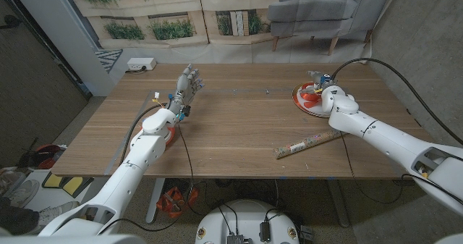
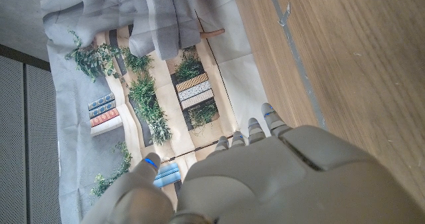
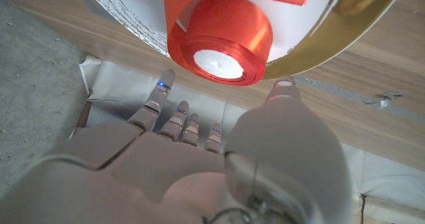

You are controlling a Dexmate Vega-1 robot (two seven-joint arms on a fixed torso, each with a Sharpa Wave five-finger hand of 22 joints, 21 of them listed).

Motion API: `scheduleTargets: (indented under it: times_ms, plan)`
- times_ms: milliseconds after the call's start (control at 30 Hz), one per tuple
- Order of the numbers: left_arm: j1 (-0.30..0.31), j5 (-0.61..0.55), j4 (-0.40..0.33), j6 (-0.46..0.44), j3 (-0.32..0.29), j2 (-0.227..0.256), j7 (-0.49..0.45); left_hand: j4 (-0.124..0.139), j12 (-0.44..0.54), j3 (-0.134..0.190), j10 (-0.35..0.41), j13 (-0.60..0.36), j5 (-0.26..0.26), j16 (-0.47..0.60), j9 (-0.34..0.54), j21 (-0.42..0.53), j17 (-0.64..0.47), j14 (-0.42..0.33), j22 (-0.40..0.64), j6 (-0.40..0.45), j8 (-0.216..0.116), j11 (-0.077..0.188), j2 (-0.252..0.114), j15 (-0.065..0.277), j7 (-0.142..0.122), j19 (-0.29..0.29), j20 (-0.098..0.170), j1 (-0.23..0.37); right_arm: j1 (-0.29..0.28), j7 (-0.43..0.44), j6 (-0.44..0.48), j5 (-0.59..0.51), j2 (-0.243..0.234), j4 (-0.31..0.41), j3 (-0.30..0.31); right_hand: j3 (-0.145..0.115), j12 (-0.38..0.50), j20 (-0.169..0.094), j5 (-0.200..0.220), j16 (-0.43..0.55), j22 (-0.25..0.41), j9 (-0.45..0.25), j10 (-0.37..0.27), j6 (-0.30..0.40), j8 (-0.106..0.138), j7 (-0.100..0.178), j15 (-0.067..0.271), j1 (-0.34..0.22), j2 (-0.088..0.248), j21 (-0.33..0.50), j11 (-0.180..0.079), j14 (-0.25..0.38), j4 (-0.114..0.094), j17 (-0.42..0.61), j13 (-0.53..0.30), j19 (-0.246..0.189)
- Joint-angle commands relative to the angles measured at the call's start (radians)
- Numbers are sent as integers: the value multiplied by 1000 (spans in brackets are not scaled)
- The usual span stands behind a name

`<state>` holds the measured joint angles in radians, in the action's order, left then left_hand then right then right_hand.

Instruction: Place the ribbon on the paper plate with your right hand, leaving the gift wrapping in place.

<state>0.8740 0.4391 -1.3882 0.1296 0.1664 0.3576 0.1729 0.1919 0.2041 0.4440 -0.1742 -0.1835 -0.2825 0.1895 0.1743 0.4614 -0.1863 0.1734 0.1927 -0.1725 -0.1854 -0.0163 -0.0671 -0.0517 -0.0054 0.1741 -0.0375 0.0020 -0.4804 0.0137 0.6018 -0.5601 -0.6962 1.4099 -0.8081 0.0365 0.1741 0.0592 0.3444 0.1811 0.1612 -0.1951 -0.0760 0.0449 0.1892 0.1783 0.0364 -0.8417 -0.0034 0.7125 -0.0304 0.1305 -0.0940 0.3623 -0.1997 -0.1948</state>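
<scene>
A red ribbon spool (image 1: 311,96) with a loose tail lies on the gold-rimmed paper plate (image 1: 297,99) at the far right of the table. In the right wrist view the ribbon (image 3: 222,41) sits on the plate (image 3: 345,34) clear of my right hand (image 3: 186,157), whose fingers (image 3: 163,94) are spread and hold nothing. My right hand (image 1: 323,83) hovers at the plate's far side. The gift wrapping roll (image 1: 307,144) lies on the table nearer the front, beside my right forearm. My left hand (image 1: 187,86) stands upright at the left with fingers apart and empty, and its palm (image 2: 265,177) fills the lower left wrist view.
A white box (image 1: 140,65) sits at the table's far left corner. A black cable (image 1: 376,63) arcs over the right side. Bare wood (image 1: 239,121) spreads between the two arms.
</scene>
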Motion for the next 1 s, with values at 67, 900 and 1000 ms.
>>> scheduleTargets:
  times_ms: [67,900,1000]
  plan:
    - [-3,0,4,4,2,-2,2,-1,1,0,-232,-5,-7,5,6,-2,-2,226,4,-104,0,-3,-111,-6,-6,185,-3,1,-25,37,-49,29,-14,33,43,13,13,5,7,14,5,0,6,26,14,-5,6,53,13,-19,2,-9,-32,-5,1,8]
    - [16,6,-24,0,0,8,-2,-1,1,0,-233,-5,-7,5,6,-5,-2,226,4,-106,0,-5,-111,-6,-8,186,-4,1,-61,70,-129,110,-32,88,114,79,23,-5,-8,13,6,0,-6,39,9,-11,-5,292,81,-119,26,-81,-86,-39,5,91]
    - [23,8,-32,0,-1,9,-5,-1,0,0,-233,-5,-7,5,6,-5,-2,226,4,-105,0,-6,-111,-7,-7,186,-3,1,-68,74,-138,118,-38,103,122,83,23,-5,-9,12,6,0,-5,40,9,-10,-7,305,84,-126,30,-85,-86,-42,5,97]
